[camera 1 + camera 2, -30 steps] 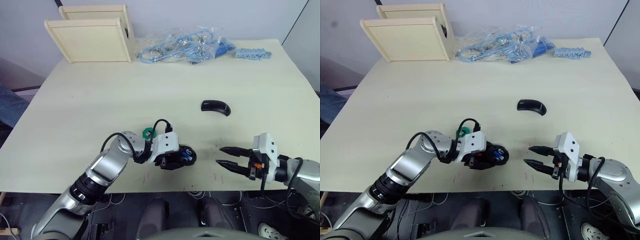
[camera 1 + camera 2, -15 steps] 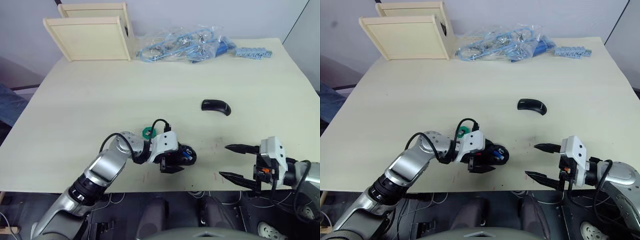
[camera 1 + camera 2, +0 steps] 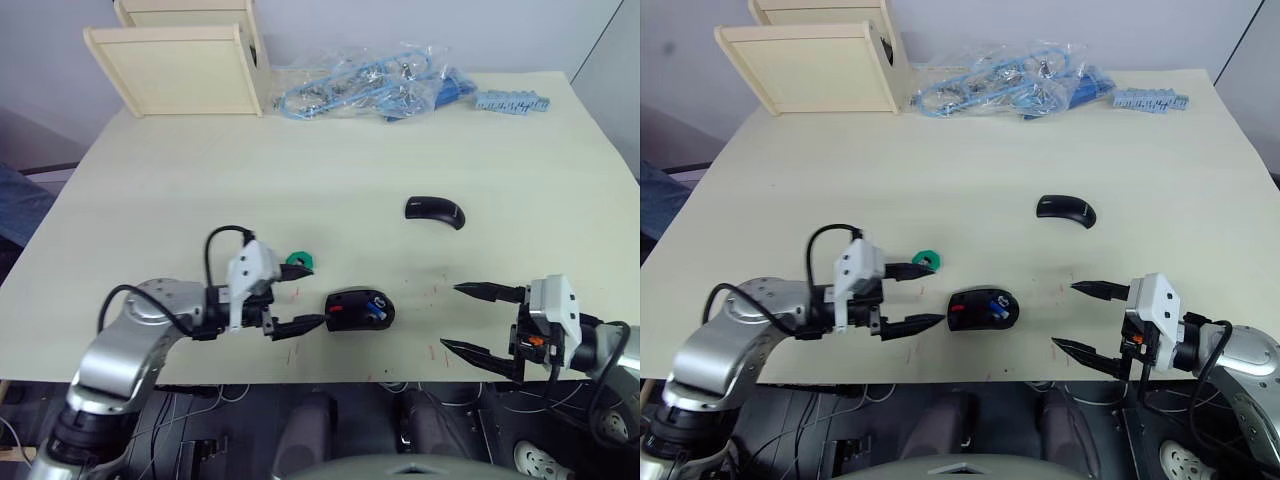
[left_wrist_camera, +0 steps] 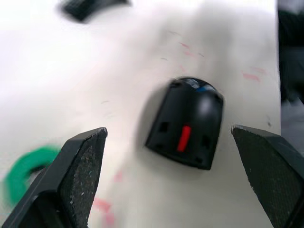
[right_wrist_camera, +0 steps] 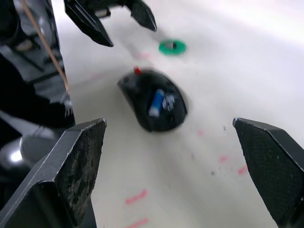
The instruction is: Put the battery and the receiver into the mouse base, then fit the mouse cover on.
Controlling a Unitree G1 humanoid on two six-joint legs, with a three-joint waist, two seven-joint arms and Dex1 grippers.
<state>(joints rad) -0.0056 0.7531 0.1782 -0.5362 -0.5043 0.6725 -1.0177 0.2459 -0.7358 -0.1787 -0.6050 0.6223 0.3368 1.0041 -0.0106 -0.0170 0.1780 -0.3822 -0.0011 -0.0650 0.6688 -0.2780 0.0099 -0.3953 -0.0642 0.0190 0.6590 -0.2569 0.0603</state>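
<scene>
One pale table (image 3: 200, 180) carries it all, with one wooden box (image 3: 180, 70) and one heap of bagged blue cables (image 3: 370, 85) at the far edge. Two grippers sit low near the front edge: left gripper (image 3: 300, 297) spread wide, empty; right gripper (image 3: 470, 320) fingers apart, empty. Between them lies one mouse base (image 3: 359, 309), one battery (image 5: 156, 102) seated inside. One mouse cover (image 3: 434, 211) rests farther back. One green ring (image 3: 297, 262) lies beside the left fingers.

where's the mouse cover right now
In the left eye view the mouse cover lies alone mid-table, right of centre, beyond the mouse base and well short of the bagged blue cables.
</scene>
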